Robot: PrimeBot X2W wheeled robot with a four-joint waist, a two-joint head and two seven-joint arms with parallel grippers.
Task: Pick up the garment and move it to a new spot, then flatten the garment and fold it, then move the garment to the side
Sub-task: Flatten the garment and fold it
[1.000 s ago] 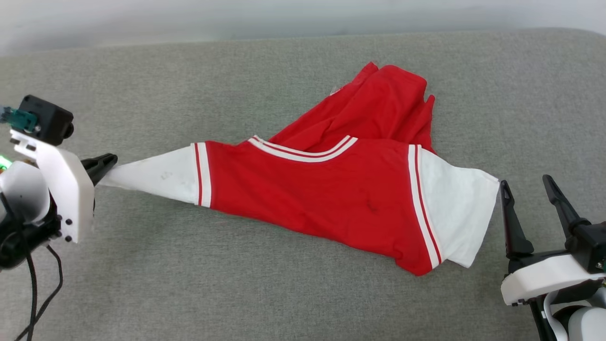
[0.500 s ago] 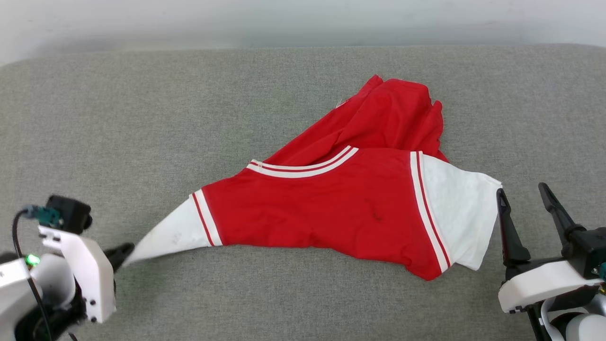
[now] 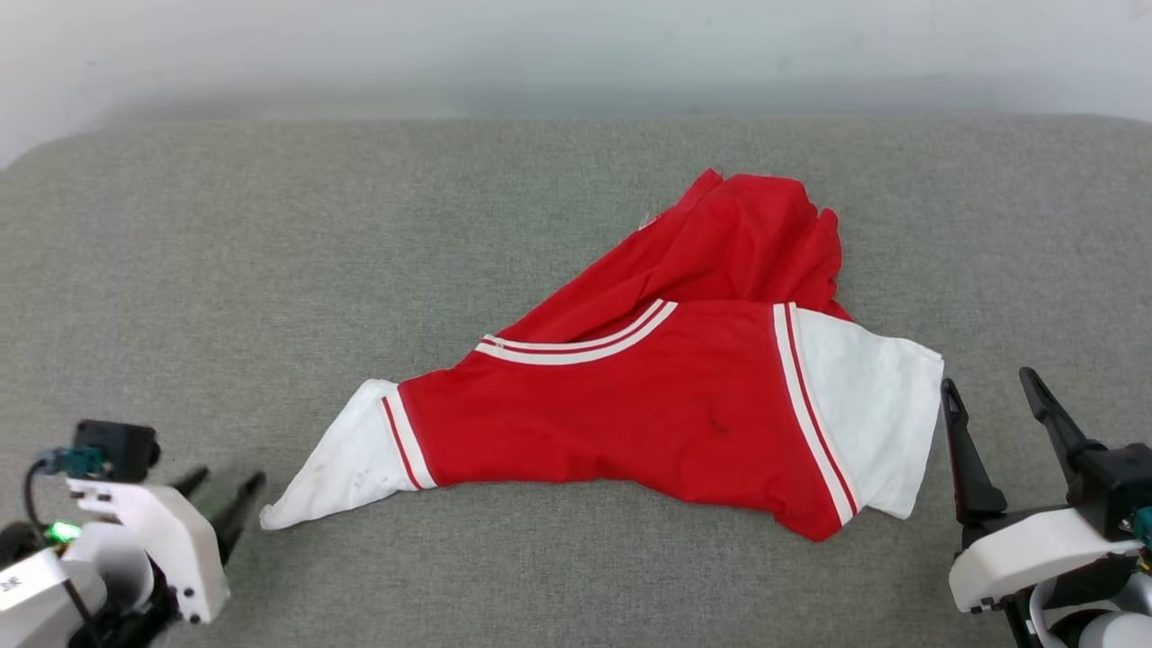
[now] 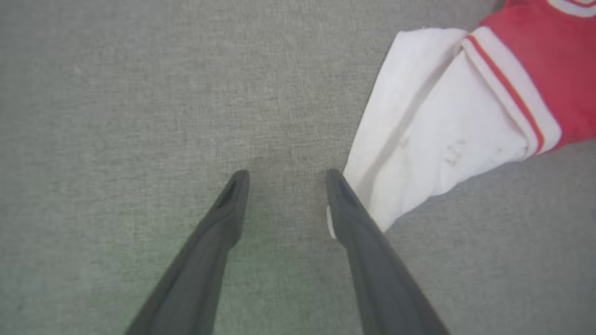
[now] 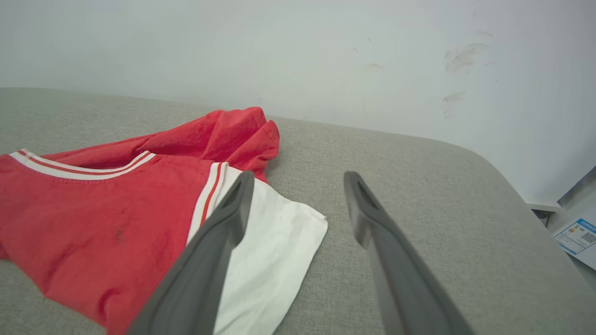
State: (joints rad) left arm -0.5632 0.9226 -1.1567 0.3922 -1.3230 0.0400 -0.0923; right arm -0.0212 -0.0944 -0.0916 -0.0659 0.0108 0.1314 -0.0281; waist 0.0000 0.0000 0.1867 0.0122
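The grey cushion (image 3: 270, 225) is carrying the shirt (image 3: 648, 396), lying rumpled near its middle. I am judging it soft, light and limp, best pinched at the white sleeves (image 3: 351, 459). My left end effector (image 3: 228, 474) is sitting part-open and empty just beside one sleeve tip, and my right end effector (image 3: 985, 380) is gaping wider, empty, beside the other.

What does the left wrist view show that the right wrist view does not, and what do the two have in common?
Left wrist view: the open left tool over the grey cushion, one finger close beside the tip of a white sleeve that narrows to a point. Right wrist view: the open right tool, the other sleeve lying flat, the striped collar, bunched red cloth behind it, a white wall and a paper at the edge. Both: the red garment with stripe trim, the cushion, and a tool holding nothing.
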